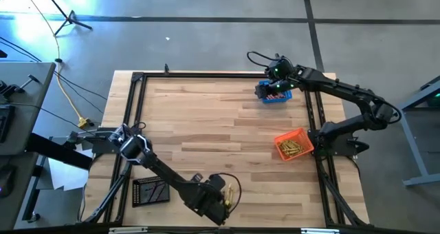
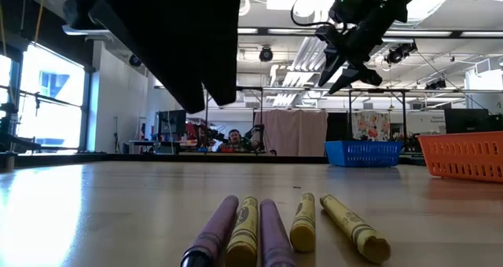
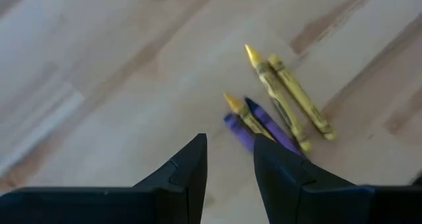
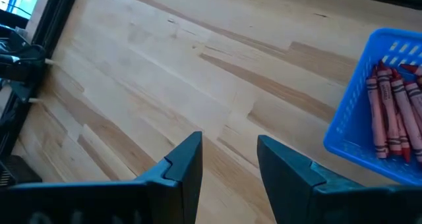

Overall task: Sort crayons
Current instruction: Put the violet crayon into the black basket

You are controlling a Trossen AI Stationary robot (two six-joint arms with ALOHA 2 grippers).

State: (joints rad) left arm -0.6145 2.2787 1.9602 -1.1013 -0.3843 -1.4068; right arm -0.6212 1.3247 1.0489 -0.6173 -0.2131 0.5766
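Grey concrete floor [image 1: 206, 3] with dark seam lines, light wood table [image 1: 206, 124], bright window [image 2: 47, 102] at left, ceiling strip lights [image 2: 299, 59], pale curtain [image 2: 295, 133] behind, a seated person [image 2: 233, 139] far off

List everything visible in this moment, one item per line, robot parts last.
Loose crayons: five, three yellow and two purple, lying together at the table's near edge.
Blue basket: one, far right of the table, holding red crayons.
Orange basket: one, right side, holding yellow crayons.
Black basket: one, near left.
Table: one, light wood.
Person: one, in the room beyond.
Left claw: open, above the loose crayons.
Right claw: open, empty, beside the blue basket.
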